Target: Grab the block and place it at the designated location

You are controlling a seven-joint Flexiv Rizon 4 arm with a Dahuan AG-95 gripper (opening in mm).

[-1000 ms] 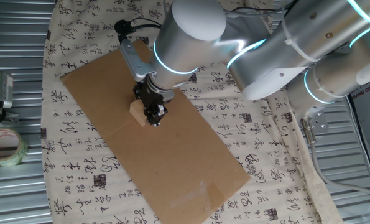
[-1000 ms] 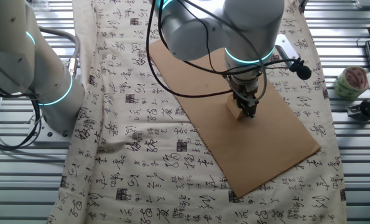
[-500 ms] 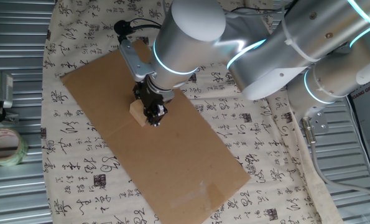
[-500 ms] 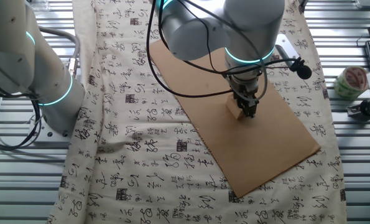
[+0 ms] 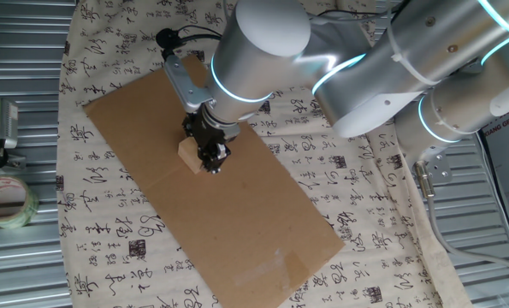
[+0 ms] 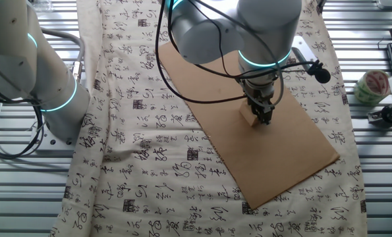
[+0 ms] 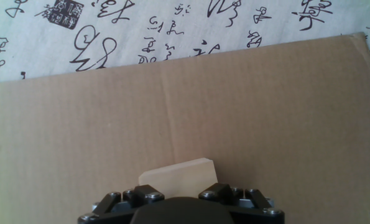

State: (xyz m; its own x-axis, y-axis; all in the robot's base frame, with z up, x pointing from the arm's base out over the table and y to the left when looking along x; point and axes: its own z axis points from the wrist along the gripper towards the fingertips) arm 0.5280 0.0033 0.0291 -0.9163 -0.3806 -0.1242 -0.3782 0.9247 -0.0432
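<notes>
Block sits on the cardboard, right at the gripper tips; whether the fingers clasp it, I cannot tell.

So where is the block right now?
The block sits on the cardboard sheet directly under the hand; in the hand view it shows at bottom centre, just ahead of the hand.

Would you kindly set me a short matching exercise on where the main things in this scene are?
Things:
1. block
2. cardboard sheet
3. tape roll
4. claw

Places:
A. off the cloth, on the metal slats
B. lying over the printed cloth
C. on the cardboard, at the fingertips
D. down at the block

Pairs: 1-C, 2-B, 3-A, 4-D
</notes>
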